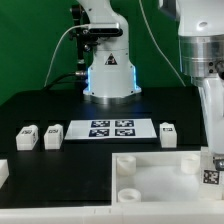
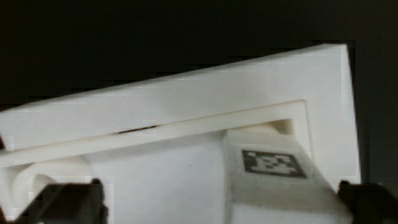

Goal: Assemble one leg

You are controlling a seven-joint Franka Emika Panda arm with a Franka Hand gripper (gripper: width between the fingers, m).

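Observation:
The big white panel (image 1: 160,182) lies at the front of the table and fills most of the wrist view (image 2: 178,105). A white leg (image 1: 211,174) with a tag stands at the panel's corner on the exterior view's right. In the wrist view the leg (image 2: 276,165) sits between my fingers. My gripper (image 1: 212,160) is low over that corner. Its fingertips (image 2: 71,203) stand wide apart, the other one close by the leg's side. My gripper (image 2: 217,203) looks open. Three more legs lie on the table: two (image 1: 27,136) (image 1: 53,135) at the left, one (image 1: 168,133) at the right.
The marker board (image 1: 110,128) lies in the middle of the table, between the loose legs. The robot base (image 1: 108,70) stands behind it. A small white part (image 1: 3,172) sits at the exterior view's far left edge.

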